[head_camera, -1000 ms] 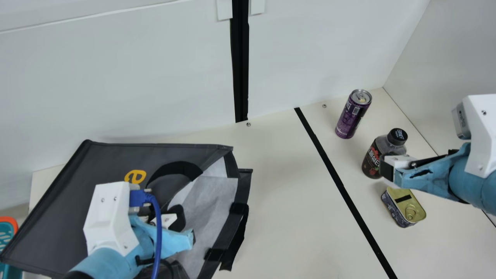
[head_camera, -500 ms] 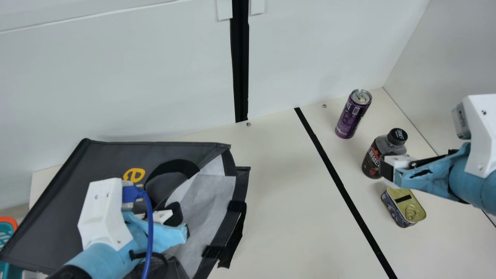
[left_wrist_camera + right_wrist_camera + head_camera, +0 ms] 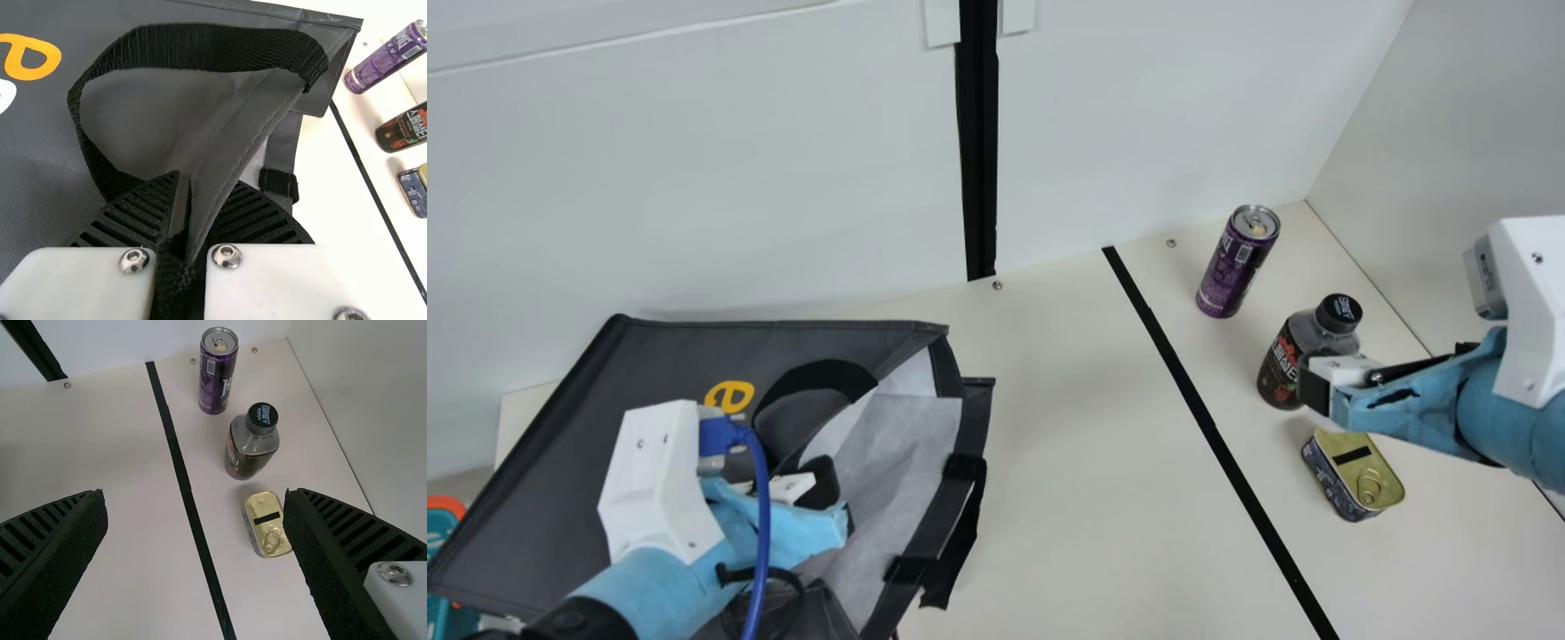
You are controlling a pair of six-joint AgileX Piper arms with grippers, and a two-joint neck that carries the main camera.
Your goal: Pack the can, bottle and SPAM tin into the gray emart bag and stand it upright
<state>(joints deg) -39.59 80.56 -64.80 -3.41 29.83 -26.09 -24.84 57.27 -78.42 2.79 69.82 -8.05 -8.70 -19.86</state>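
Observation:
My left gripper [image 3: 834, 505] is at the open mouth of the gray emart bag [image 3: 685, 356], which lies on its side at the main view's left. In the left wrist view my left gripper [image 3: 200, 190] is shut on the bag's edge [image 3: 230, 150], beside a black handle loop [image 3: 220, 47]. On the right stand the purple can [image 3: 1236, 262], the dark bottle [image 3: 1289, 351] and the SPAM tin [image 3: 1353, 476]. My right gripper [image 3: 1316, 387] hangs above the table near bottle and tin; in the right wrist view my right gripper [image 3: 197, 497] is open, with nothing held.
A black tape line [image 3: 1209, 427] crosses the table [image 3: 1085, 498] between bag and groceries. White walls [image 3: 694, 178] rise behind and at the right. A teal and orange object [image 3: 440, 533] sits at the far left edge.
My left gripper has shifted a little to the left, and the bag's mouth has moved left with it. My right arm, can, bottle and tin have kept still.

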